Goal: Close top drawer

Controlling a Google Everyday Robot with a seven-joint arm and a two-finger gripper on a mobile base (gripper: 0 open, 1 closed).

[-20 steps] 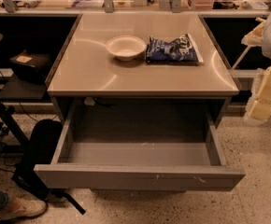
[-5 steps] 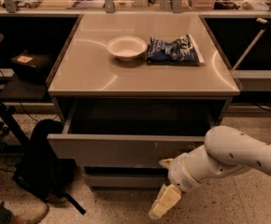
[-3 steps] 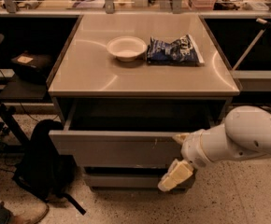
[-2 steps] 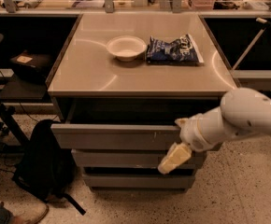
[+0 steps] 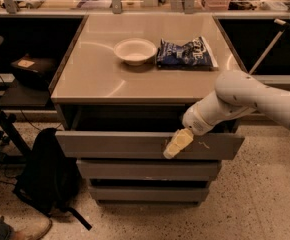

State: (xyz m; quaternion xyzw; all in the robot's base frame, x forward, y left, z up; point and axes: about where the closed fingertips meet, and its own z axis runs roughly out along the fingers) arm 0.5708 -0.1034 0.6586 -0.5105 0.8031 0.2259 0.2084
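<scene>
The top drawer [image 5: 115, 145] is a wide grey metal drawer under the tabletop, sticking out only a little, with small whitish scratches right of centre. My gripper [image 5: 177, 144] hangs from the white arm [image 5: 235, 104] that comes in from the right. It rests against the drawer's front, right of centre, next to the scratches.
A white bowl [image 5: 135, 50] and a dark blue snack bag [image 5: 186, 54] lie on the table [image 5: 95, 79]. Two narrower grey drawer fronts [image 5: 135, 170] sit below the top drawer. A black backpack [image 5: 47, 176] stands on the floor at the left.
The top drawer has slid from wide open to nearly in. My arm came in from the right, and the gripper moved down to the drawer's front.
</scene>
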